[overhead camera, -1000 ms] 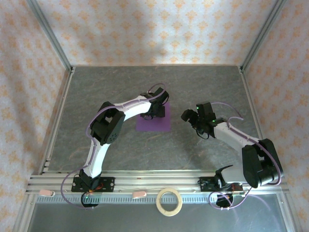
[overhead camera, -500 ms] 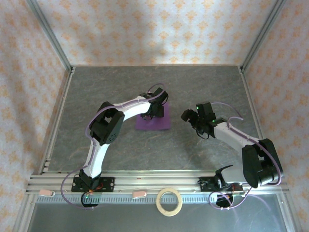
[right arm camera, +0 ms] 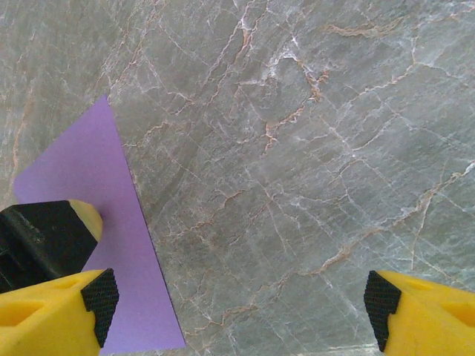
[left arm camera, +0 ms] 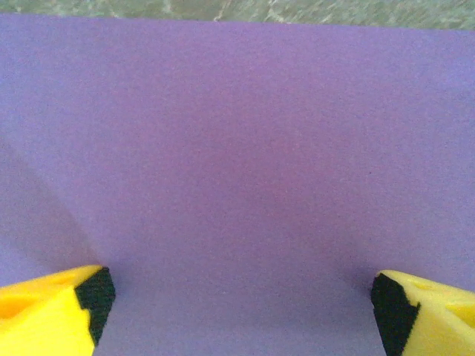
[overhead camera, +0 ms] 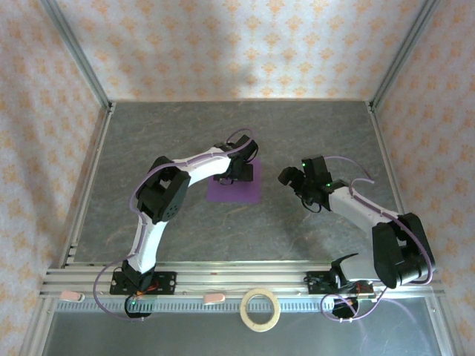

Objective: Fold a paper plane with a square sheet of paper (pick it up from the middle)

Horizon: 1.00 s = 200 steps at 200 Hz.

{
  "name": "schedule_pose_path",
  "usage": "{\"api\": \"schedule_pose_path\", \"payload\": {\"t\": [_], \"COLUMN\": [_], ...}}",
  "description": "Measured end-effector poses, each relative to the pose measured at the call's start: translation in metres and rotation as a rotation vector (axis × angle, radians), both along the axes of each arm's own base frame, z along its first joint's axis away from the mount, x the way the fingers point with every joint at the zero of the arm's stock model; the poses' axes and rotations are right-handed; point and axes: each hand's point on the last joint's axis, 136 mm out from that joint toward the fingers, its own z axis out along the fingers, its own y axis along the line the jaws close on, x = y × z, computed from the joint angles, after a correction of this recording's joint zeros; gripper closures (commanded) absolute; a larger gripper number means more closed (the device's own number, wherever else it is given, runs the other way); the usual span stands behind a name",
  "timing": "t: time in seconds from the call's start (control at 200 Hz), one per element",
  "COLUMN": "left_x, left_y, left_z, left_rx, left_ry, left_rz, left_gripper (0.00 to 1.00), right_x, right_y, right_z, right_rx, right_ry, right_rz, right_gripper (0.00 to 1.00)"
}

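Note:
The square sheet of paper (overhead camera: 236, 191) is plain purple and lies flat on the grey marble table, left of centre. My left gripper (overhead camera: 237, 172) points down onto the sheet's far half. In the left wrist view the sheet (left arm camera: 237, 148) lies smooth between the yellow fingertips (left arm camera: 52, 308), and the left gripper (left arm camera: 245, 304) is open, its tips far apart and holding nothing. My right gripper (overhead camera: 291, 178) hovers open just right of the sheet. The right gripper (right arm camera: 241, 304) has bare table between its tips, with the sheet's right edge (right arm camera: 111, 222) at the left.
A tan tape ring (overhead camera: 260, 309) lies on the near shelf, in front of the aluminium rail (overhead camera: 237, 282). Patterned walls and metal posts enclose the table (overhead camera: 319, 133) on three sides. One finger of the left gripper (right arm camera: 44, 237) shows in the right wrist view.
The left gripper's jaws narrowed a little over the sheet, then spread wide again. The sheet rumpled slightly and now lies flat, shifted a touch left. The right arm has not moved.

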Motion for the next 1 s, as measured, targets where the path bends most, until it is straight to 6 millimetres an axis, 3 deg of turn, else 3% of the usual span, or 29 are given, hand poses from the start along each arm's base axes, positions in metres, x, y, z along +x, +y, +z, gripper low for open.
{"api": "schedule_pose_path", "payload": {"t": [0.225, 0.626, 1.001], "left_x": [-0.006, -0.009, -0.014], "left_y": [0.001, -0.001, 0.004], "left_z": [-0.001, -0.001, -0.004], "left_rx": [-0.004, -0.021, -0.031], "left_ry": [0.028, 0.041, 0.016], "left_rz": [0.003, -0.003, -0.002], "left_gripper": [0.01, 0.01, 0.08], "right_x": [0.000, 0.000, 0.000], "right_y": [0.000, 0.000, 0.000], "right_z": [0.000, 0.000, 0.000], "right_rx": [0.000, 0.004, 0.005], "right_ry": [0.000, 0.002, 0.003], "right_rz": [0.000, -0.005, -0.005], "right_gripper": [0.11, 0.11, 0.11]}}
